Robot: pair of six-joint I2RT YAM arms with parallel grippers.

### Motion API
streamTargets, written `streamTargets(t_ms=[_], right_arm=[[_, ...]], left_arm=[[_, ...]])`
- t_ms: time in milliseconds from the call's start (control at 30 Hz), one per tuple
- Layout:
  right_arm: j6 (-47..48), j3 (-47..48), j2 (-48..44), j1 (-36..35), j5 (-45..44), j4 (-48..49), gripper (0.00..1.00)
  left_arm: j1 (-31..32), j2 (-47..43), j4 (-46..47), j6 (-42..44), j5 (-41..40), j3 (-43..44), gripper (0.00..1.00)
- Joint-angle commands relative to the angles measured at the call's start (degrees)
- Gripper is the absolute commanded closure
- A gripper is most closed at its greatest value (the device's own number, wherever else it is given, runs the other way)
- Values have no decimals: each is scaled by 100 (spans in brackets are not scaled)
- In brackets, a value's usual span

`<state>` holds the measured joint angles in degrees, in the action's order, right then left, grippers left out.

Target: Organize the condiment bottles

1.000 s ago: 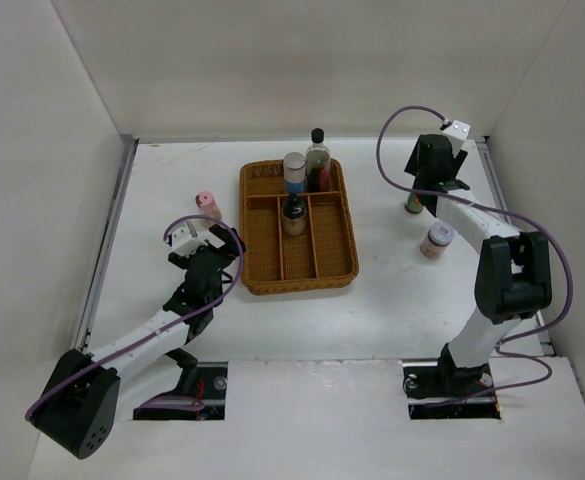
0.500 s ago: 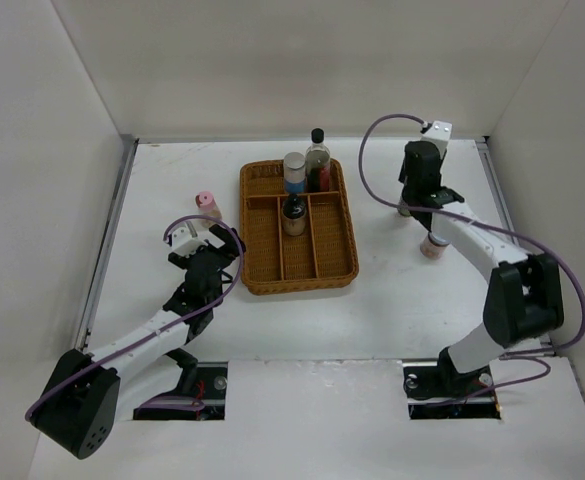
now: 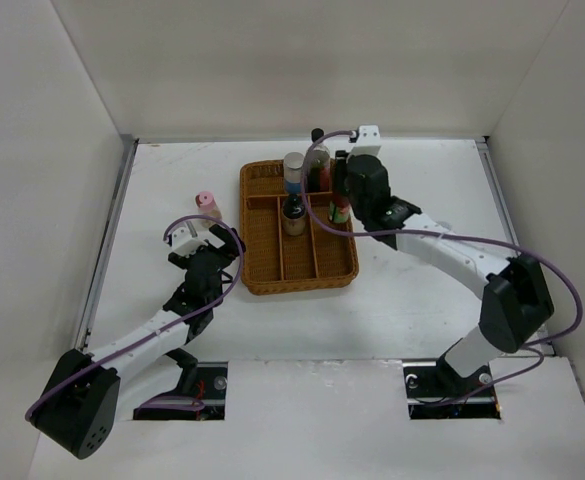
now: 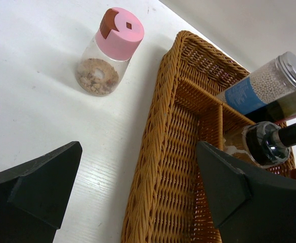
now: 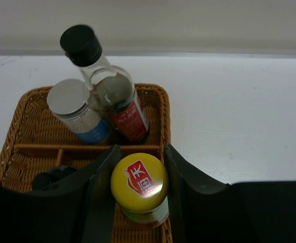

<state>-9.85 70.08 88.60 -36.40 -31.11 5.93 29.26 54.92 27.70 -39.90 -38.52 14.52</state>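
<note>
My right gripper point(image 5: 140, 154) clamped on the yellow-capped bottle point(image 5: 139, 185), over the right side of the wicker tray point(image 5: 24, 147) — grey-lidded jar point(image 5: 79, 114) and tall dark bottle point(image 5: 112, 96) at the tray's far end, my left gripper point(image 4: 137, 157) wide open left of the tray — pink-lidded jar point(image 4: 110, 55) there too.

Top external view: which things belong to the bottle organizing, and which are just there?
Job:
grey-lidded jar
tall dark bottle
short dark bottle
yellow-capped bottle, held in the right gripper
pink-lidded jar

Just there:
wicker tray

The right arm stretched forward-left, its black two-finger right gripper point(image 5: 139, 168) clamped on the yellow-capped bottle point(image 5: 139, 185); the black left gripper point(image 4: 137, 154) gaped wide.
</note>
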Motion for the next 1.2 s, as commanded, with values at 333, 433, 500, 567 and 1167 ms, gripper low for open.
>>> streamTargets(t_ms=[333,433,500,567,1167], right_arm=[[97,612,1010,-257,-26,1225,68],[193,577,1142,-328,-114,1331,66],[246,568,1221,-372,-149,1323,55],[299,489,1204,-416,-202,1296,41],[-1704,-2666,-2286,1867,-1460,-574,0]], left_arm=[[-39,-25,297,-44,11,-28,0],[-39,-7,297,-44,11,-2,0],[-30,10,297,-44,11,-11,0],[-30,-51,297,-44,11,-29,0],[137,-218,297,-97,38,-38,0]])
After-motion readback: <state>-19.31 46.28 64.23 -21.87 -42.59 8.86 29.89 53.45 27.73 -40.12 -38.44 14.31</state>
